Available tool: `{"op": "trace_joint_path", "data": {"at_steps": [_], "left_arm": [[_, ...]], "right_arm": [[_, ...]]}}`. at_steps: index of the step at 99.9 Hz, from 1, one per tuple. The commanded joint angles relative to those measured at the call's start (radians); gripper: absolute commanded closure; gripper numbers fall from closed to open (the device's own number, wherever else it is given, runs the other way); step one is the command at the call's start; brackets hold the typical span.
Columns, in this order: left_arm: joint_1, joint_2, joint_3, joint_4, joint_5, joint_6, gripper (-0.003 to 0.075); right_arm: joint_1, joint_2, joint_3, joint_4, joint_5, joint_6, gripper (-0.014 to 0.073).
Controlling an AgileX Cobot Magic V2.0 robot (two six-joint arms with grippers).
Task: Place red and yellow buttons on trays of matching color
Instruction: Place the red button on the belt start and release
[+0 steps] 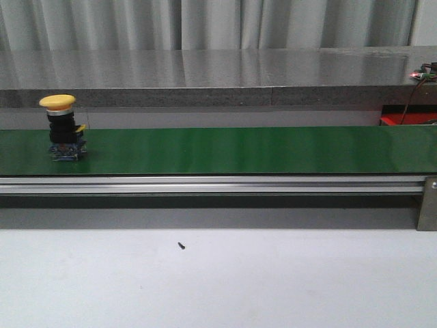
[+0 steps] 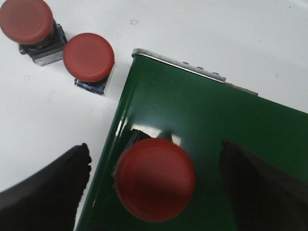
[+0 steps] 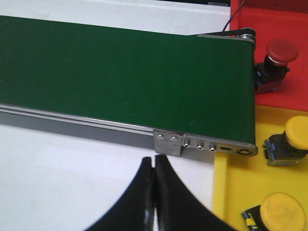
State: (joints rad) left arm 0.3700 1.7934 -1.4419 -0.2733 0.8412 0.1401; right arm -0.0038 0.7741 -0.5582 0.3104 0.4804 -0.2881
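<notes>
A yellow button (image 1: 63,123) stands upright on the green belt (image 1: 239,150) at the left of the front view. Neither gripper shows there. In the left wrist view a red button (image 2: 155,179) stands on the belt's end. My left gripper (image 2: 155,147) is open around it, with a black finger (image 2: 48,187) on each side and not touching. Two more red buttons (image 2: 89,57) (image 2: 25,20) stand on the white table beside the belt. My right gripper (image 3: 154,161) is shut and empty over the white table. Close to it are the red tray (image 3: 284,19) and the yellow tray (image 3: 236,192).
The red tray holds one red button (image 3: 281,50). On the yellow tray stand two yellow buttons (image 3: 298,132) (image 3: 279,211). The belt's aluminium rail (image 1: 205,184) runs along its near side, with a bracket (image 3: 168,142) near the right gripper. A small black screw (image 1: 181,245) lies on the table.
</notes>
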Motion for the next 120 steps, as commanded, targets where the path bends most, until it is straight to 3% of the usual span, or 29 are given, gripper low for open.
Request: {"op": "trace_joint_path", "data": {"at_steps": [1, 20, 30, 39, 56, 85, 120], "left_arm": [[-0.005, -0.045, -0.025, -0.046, -0.04, 0.016, 0.0141], [-0.005, -0.107, -0.025, -0.058, -0.044, 0.032, 0.0146], [-0.005, -0.167, -0.025, -0.056, -0.038, 0.048, 0.02], [-0.009, -0.225, -0.025, -0.063, -0.01, 0.087, 0.0342], [-0.009, -0.312, -0.025, -0.068, 0.037, 0.132, 0.0741], [-0.051, -0.433, 0.005, -0.127, 0.074, 0.243, 0.074], [-0.174, -0.662, 0.294, -0.175, -0.042, 0.243, 0.074]], "right_arm": [[-0.001, -0.008, -0.026, 0.01, -0.059, -0.005, 0.0654], [-0.001, -0.008, -0.026, 0.01, -0.059, -0.005, 0.0654], [-0.001, -0.008, -0.026, 0.01, -0.059, -0.005, 0.0654], [-0.001, -0.008, -0.026, 0.01, -0.059, -0.005, 0.0654], [-0.001, -0.008, -0.026, 0.01, -0.059, -0.005, 0.0654], [-0.001, -0.008, -0.026, 0.032, -0.046, -0.005, 0.0654], [-0.001, -0.005, -0.032, 0.033, -0.019, -0.005, 0.0654]]}}
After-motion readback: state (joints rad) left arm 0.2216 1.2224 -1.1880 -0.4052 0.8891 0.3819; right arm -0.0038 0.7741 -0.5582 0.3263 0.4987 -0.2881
